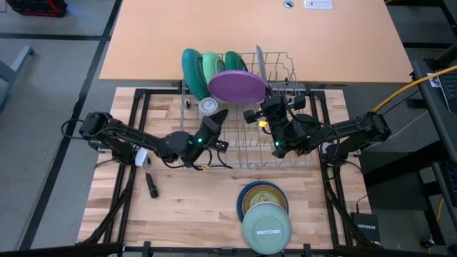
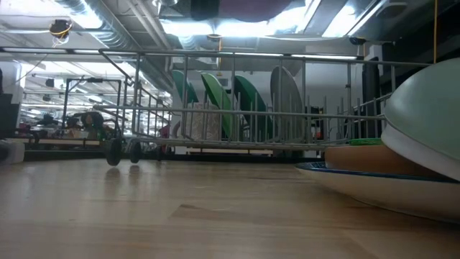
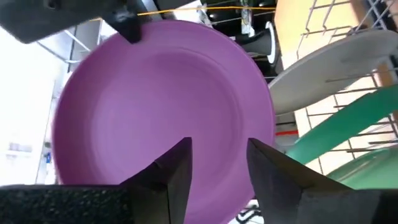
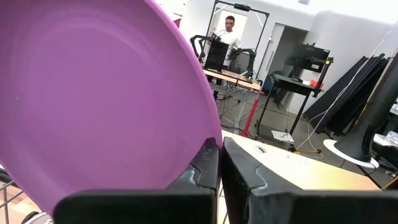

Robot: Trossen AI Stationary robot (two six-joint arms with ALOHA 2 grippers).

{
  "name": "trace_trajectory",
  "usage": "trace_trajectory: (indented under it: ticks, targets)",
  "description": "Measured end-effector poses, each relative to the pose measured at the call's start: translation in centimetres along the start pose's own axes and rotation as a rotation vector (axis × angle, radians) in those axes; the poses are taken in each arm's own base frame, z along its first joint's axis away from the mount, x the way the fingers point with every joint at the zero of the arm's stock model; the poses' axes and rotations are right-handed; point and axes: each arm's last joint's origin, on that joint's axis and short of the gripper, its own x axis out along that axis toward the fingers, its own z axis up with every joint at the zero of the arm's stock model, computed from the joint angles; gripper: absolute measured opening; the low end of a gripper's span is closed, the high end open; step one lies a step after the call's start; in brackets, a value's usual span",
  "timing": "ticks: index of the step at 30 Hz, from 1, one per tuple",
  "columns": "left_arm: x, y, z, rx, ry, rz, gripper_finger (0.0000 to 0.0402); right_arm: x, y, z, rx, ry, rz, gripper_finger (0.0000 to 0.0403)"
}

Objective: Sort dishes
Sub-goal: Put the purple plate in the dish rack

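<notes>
A purple plate [image 1: 239,87] hangs above the metal wire dish rack [image 1: 275,146], with my right gripper [image 4: 221,155] shut on its rim. My left gripper [image 3: 217,162] is open at the plate's near-left side, and its two fingers point at the plate's broad face [image 3: 161,106]. In the rack's far-left slots, teal and green plates [image 1: 213,68] stand on edge, and a grey plate [image 1: 259,61] stands further right. A small pale dish [image 1: 208,106] sits at the rack's left side. My right gripper pinches the purple plate's rim [image 4: 213,140] between its two fingers, coming level from the table's right side. The plate stands out from the fingers toward the left, tilted and lifted clear of the rack. My left gripper points its open fingers [image 3: 171,171] at the plate's face; I cannot tell whether they touch it.
Near the table's front edge a pale green bowl [image 1: 265,227] lies upside down on a stack of tan and blue plates [image 1: 246,196]. A black marker [image 1: 151,184] lies on the wood at the near left. A tan table [image 1: 250,36] stands beyond the rack.
</notes>
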Motion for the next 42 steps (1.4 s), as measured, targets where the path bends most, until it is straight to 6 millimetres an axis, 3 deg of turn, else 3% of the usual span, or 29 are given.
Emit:
trace_trajectory:
  ticks: [9,31,42]
  targets:
    - [1.1,-2.0,-0.1,0.157,0.014,-0.1,0.0144,0.0,0.0,0.0,0.0,0.0,0.001,0.0007]
    - [5.0,-2.8,-2.6,0.175,0.119,-0.121,0.0142,-0.1,0.0,0.0,0.043,-0.001,0.003,0.0007]
    - [5.1,-2.7,-2.6,0.192,0.058,-0.095,0.0078,-0.1,0.0,0.0,0.044,0.0,0.002,0.0007]
